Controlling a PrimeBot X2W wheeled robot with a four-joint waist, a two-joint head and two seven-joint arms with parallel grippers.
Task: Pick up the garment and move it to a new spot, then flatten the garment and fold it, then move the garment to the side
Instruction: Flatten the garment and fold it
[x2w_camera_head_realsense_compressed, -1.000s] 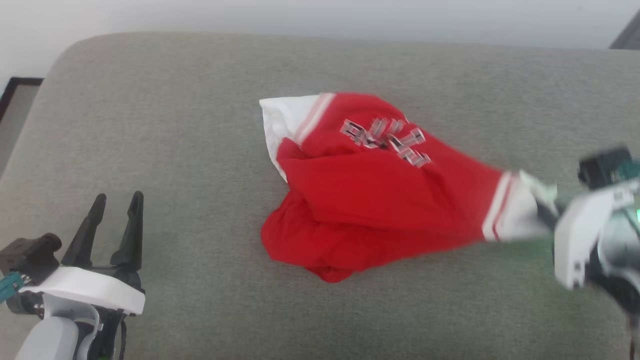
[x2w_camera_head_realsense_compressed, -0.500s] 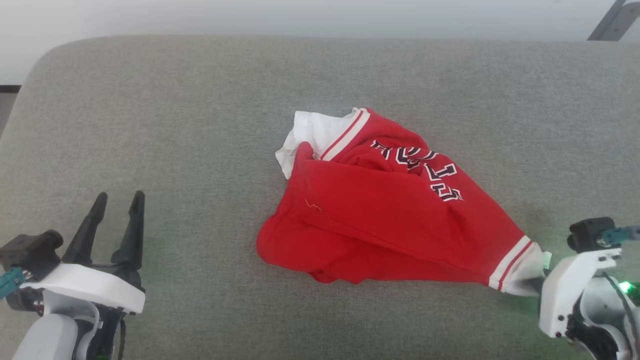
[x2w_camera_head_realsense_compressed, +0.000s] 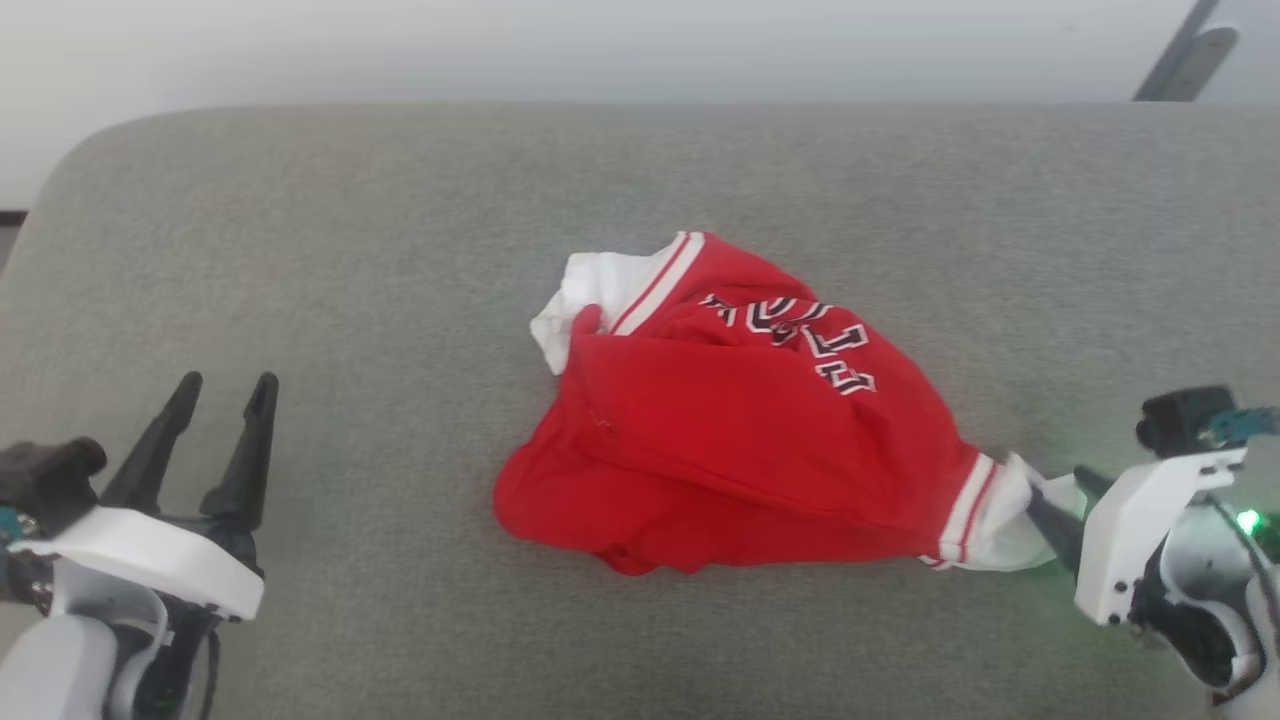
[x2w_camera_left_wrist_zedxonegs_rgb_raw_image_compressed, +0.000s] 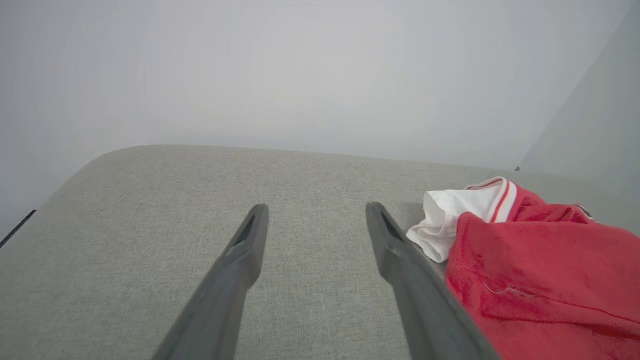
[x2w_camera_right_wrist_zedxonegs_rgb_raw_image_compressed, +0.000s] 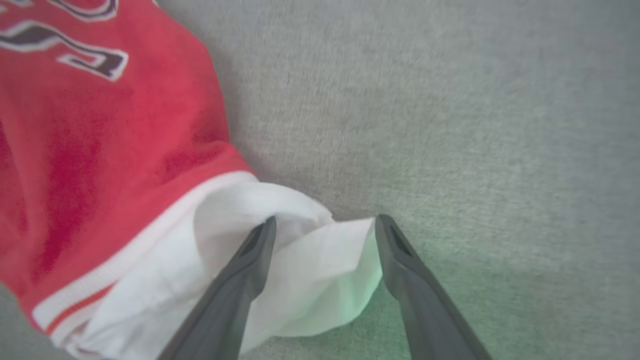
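Note:
The garment (x2w_camera_head_realsense_compressed: 730, 440), a red jersey with white sleeves and dark lettering, lies crumpled mid-cushion. Its right white sleeve (x2w_camera_head_realsense_compressed: 1000, 515) stretches toward my right gripper (x2w_camera_head_realsense_compressed: 1055, 485). In the right wrist view that gripper (x2w_camera_right_wrist_zedxonegs_rgb_raw_image_compressed: 326, 219) is open, its two fingers spread with the slack sleeve end (x2w_camera_right_wrist_zedxonegs_rgb_raw_image_compressed: 310, 270) lying between them on the cushion. My left gripper (x2w_camera_head_realsense_compressed: 228, 385) hovers open at the lower left, well apart from the cloth. In the left wrist view this gripper (x2w_camera_left_wrist_zedxonegs_rgb_raw_image_compressed: 316, 207) holds nothing, and the garment (x2w_camera_left_wrist_zedxonegs_rgb_raw_image_compressed: 540, 280) lies just right of its right finger.
The grey upholstered cushion (x2w_camera_head_realsense_compressed: 350, 250) spans the whole work area, with a rounded far-left corner and a pale wall behind it. A dark slanted bar (x2w_camera_head_realsense_compressed: 1185, 60) shows at the top right, beyond the cushion's back edge.
My right gripper has opened and let go of the white sleeve, which now lies slack on the cushion. The head camera has shifted; the left gripper stays open but has begun to move.

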